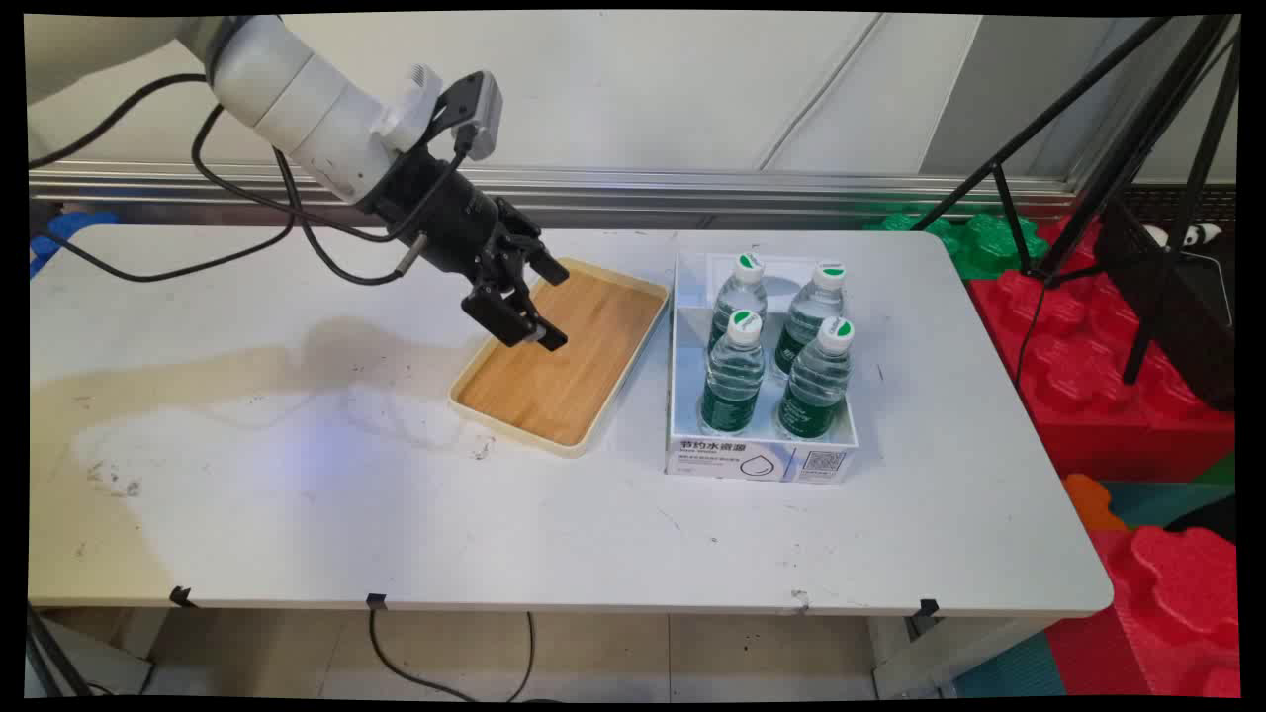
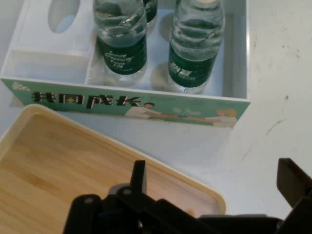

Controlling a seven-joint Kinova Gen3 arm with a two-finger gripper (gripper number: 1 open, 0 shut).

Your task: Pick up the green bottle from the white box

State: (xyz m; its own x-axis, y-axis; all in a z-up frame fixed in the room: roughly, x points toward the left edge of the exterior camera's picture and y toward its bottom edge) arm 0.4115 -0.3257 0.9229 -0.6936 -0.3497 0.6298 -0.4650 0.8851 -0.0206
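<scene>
The black end effector (image 1: 534,302), fingers spread wide and holding nothing, hovers over the wooden tray (image 1: 584,371), with the box (image 1: 762,460) of 4 water bottles (image 1: 734,371) just beyond, on the bench (image 1: 396,514).

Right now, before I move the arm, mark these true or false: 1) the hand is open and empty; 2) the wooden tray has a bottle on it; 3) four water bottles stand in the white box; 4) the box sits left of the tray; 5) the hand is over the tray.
1) True: the hand is open, with nothing between its fingers.
2) False: the wooden tray is bare.
3) True: four water bottles stand upright in the white box.
4) False: in the main view the box is right of the tray.
5) True: it hangs over the tray's far left part.
</scene>
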